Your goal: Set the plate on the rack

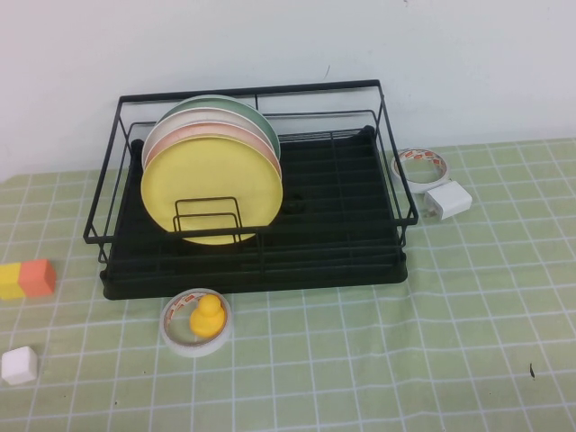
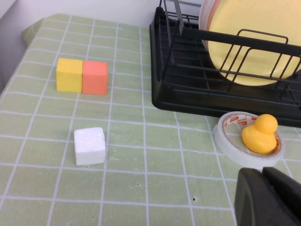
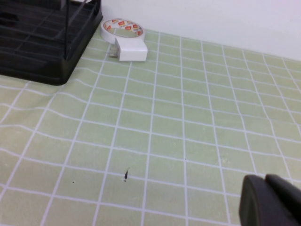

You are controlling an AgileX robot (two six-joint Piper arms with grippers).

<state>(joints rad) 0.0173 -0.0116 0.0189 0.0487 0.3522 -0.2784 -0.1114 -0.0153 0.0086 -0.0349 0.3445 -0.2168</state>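
The pale-yellow plate (image 1: 211, 189) stands upright in the black wire rack (image 1: 342, 229), foremost of a row, held by a wire divider, with a pale pink and a green plate behind it. It also shows in the left wrist view (image 2: 254, 47), inside the rack (image 2: 188, 89). Neither gripper shows in the high view. My left gripper (image 2: 265, 197) is shut and empty, high over the cloth near the tape roll with the duck. My right gripper (image 3: 270, 202) is shut and empty over bare cloth, right of the rack (image 3: 42, 42).
A tape roll (image 1: 195, 322) holding a yellow duck (image 1: 207, 315) lies in front of the rack. A yellow and orange block (image 1: 27, 279) and a white cube (image 1: 19, 364) sit at the left. Another tape roll (image 1: 423, 168) and a white charger (image 1: 448, 200) lie right of the rack.
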